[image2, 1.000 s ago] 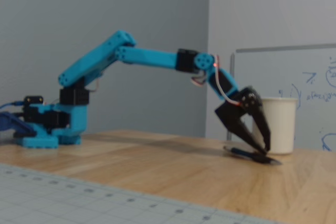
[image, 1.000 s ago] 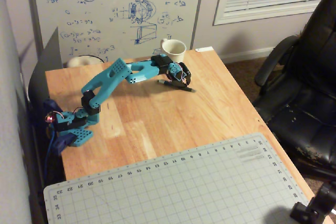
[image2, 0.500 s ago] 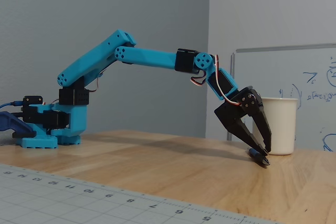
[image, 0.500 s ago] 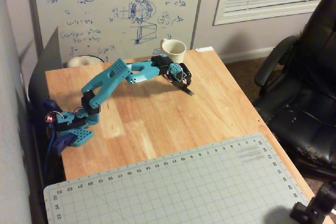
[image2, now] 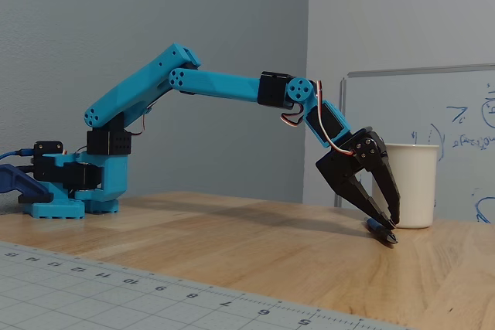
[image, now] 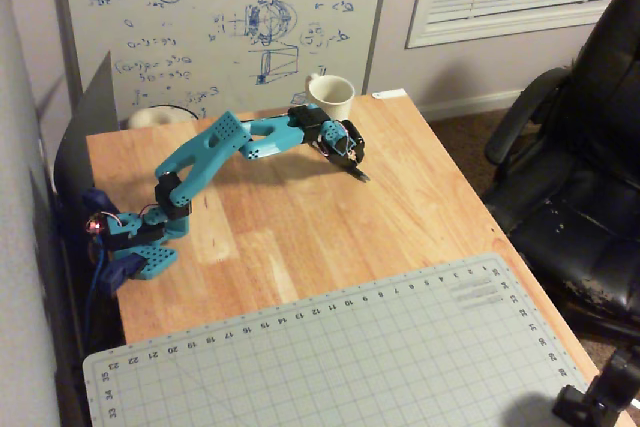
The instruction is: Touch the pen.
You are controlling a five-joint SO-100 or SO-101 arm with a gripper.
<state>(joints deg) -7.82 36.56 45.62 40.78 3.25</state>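
Observation:
The pen (image2: 378, 229) lies flat on the wooden table (image2: 255, 245) just in front of the white mug (image2: 411, 183). It is short and dark with a blue part. In the overhead view it is a small dark stick (image: 359, 175) right of the mug's near side. My gripper (image2: 391, 225) points steeply down, and its black fingertips meet right at the pen and appear to touch it. The fingertips look closed together, with nothing held between them. In the overhead view the gripper (image: 352, 161) hides part of the pen.
The white mug (image: 331, 94) stands at the table's far edge, close behind the gripper. A grey cutting mat (image: 340, 357) covers the near part of the table. A black office chair (image: 580, 167) stands to the right, a whiteboard (image: 220, 17) behind. The arm's base (image: 135, 242) is at the left edge.

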